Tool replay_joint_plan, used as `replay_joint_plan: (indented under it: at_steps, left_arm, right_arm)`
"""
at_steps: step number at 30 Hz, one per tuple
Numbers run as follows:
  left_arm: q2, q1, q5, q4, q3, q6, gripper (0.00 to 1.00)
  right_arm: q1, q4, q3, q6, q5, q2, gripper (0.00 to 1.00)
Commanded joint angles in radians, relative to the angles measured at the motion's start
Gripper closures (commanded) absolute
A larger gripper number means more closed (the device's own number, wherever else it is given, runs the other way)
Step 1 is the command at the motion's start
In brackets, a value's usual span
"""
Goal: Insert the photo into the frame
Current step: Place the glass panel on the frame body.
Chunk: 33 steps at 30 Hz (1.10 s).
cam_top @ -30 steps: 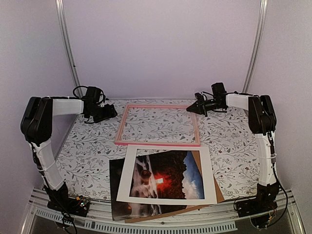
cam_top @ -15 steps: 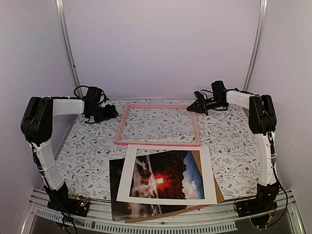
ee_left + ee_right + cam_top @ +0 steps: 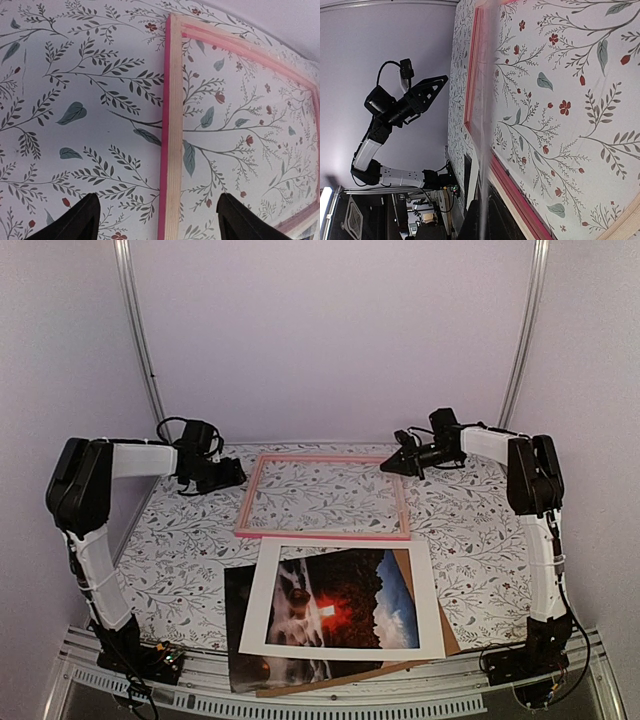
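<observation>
The left pincer (image 3: 232, 475) is creeping slightly nearer the frame (image 3: 325, 534) than a second ago. In its wrist view it is hanging released, its dark fingertips (image 3: 75, 225) spread wide with the frame's left rail running beneath and between them. The right pincer (image 3: 392, 463) is shifting only a touch, just beside the frame's far right corner. It is clenched (though its wrist view is giving only a blurred streak). The photo (image 3: 330, 602) is lying unmoved, well apart from both pincers, back toward the arm bases. It is sandwiched under the white mat (image 3: 255, 620) and over the brown backing board (image 3: 403, 565) on the flowered surface (image 3: 180, 550). Both arms seem to be tending to the frame first, so inserting the print is not yet beginning.
</observation>
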Motion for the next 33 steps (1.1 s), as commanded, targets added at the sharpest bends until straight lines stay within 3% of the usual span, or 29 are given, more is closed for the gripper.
replay_joint_plan:
  at_steps: [1,33]
  left_arm:
    - [0.029,-0.021,-0.005,0.011,0.012,0.016,0.17]
    - [0.079,-0.04,0.038,0.023,0.02,0.024,0.17]
  right_arm:
    - [0.013,-0.001,0.029,-0.01,-0.032,0.022,1.0]
    - [0.03,-0.04,0.127,-0.023,0.02,0.104,1.0]
